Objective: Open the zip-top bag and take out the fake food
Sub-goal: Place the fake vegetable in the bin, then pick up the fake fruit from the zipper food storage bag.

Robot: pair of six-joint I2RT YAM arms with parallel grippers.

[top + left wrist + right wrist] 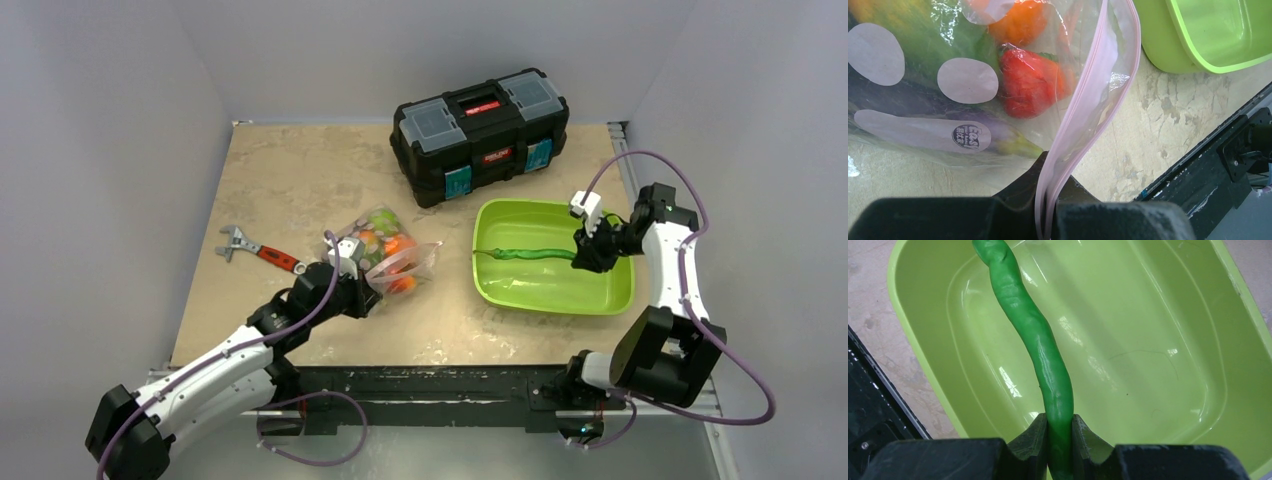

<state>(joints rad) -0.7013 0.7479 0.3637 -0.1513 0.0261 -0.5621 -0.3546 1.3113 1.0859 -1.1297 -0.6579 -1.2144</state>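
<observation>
The right gripper [1059, 429] is clamped on one end of a long green bean [1033, 335]; the two jaws press on it from both sides at the bottom of the right wrist view. From there the bean runs up toward the upper left of the frame, over the bare floor of the lime-green tray [1158, 340]. In the top view the bean reaches across the tray toward its left rim.

The left gripper [1053, 185] is closed on the pinkish zip strip [1088, 100] of the zip-top bag [923, 125], at the lower centre of the left wrist view. Above the jaws the strip splits into a loop, so I judge that the mouth is open. The rest of the fake food [1030, 87] is inside the bag, in the upper left of this frame, near the jaws but not touching them.

What can go wrong, I think:
- The bean is held only at one end. If it is let go while its far tip is near the rim, it may tip out onto the table [1148, 125].
- The left jaws hold only thin plastic. If this film slips, the mouth may collapse and the next reach into the bag becomes hard.
- If the bag is pulled, the round pieces may roll out through the open mouth.
</observation>
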